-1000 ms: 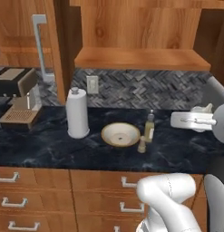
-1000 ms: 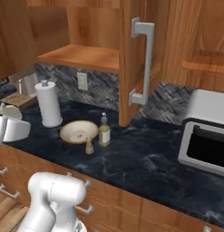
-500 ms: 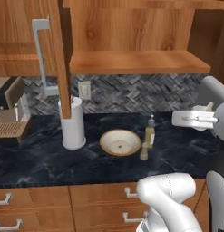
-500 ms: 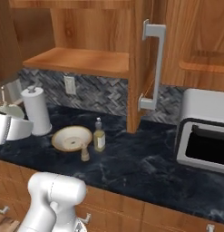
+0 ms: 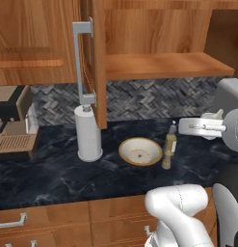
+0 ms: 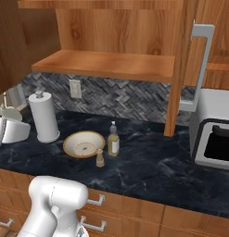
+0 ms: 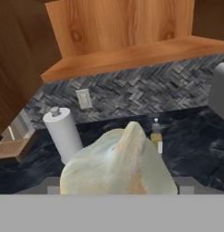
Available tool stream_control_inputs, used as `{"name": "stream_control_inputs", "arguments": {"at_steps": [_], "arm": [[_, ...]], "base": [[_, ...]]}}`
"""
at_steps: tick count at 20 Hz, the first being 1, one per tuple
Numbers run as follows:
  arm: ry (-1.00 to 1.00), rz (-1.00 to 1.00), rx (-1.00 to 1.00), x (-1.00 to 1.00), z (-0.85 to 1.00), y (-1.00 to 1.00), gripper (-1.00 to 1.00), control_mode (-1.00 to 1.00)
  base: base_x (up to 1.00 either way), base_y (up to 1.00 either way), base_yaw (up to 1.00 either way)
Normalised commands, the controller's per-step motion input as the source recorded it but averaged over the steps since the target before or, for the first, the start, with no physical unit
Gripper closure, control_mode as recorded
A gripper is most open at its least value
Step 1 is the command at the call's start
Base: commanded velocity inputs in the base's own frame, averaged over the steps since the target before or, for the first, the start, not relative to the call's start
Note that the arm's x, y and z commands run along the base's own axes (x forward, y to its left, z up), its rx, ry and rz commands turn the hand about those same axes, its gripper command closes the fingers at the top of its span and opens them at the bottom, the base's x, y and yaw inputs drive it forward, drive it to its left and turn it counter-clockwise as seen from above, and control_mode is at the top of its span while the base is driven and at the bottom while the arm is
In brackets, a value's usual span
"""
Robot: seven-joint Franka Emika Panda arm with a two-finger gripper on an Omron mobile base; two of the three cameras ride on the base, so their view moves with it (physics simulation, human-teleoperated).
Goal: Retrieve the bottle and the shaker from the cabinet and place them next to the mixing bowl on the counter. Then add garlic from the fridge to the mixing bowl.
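A pale garlic bulb (image 7: pixel 119 162) is held in the gripper (image 7: pixel 118 188). In the hand view the garlic is seen big and close, right at the bottom, with the finger tips tucked in on each side of it, so the gripper is clamped on the garlic. In the left base view the gripper (image 5: pixel 213 121) is seen up in the air at the right, above the dark counter (image 5: pixel 53 176) and to the right of the bottle. A small pale lump there seems to be the garlic, but it is too small to be sure.

A tan mixing bowl (image 5: pixel 140 151) is set on the counter. A bottle (image 5: pixel 169 144) with yellow stuff in it is stood upright just beside the bowl, on its right in the left base view. A little shaker (image 6: pixel 100 158) is stood in front of the bottle, close to the bowl's rim (image 6: pixel 84 144). Both things are out of the cabinet and next to the bowl.

A white paper towel roll (image 5: pixel 88 133) is stood upright to the left of the bowl, near the grey tile wall (image 6: pixel 130 99). The cabinet door (image 5: pixel 92 62) above is swung open, and its grey handle (image 5: pixel 82 65) is seen in front of the roll. The wooden shelf (image 6: pixel 106 65) inside the cabinet is seen above the counter. A white oven (image 6: pixel 213 136) is seen at the far right in the right base view.
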Motion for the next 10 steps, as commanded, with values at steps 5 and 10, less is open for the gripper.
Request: {"name": "stream_control_inputs", "arguments": {"at_steps": [5, 10], "arm": [[0.0, 0.0, 0.0, 0.0, 0.0, 0.0, 1.0, 1.0], [0.0, 0.0, 0.0, 0.0, 0.0, 0.0, 1.0, 1.0]], "base": [[0.09, -0.26, -0.05], [0.37, -0.3, -0.05]]}}
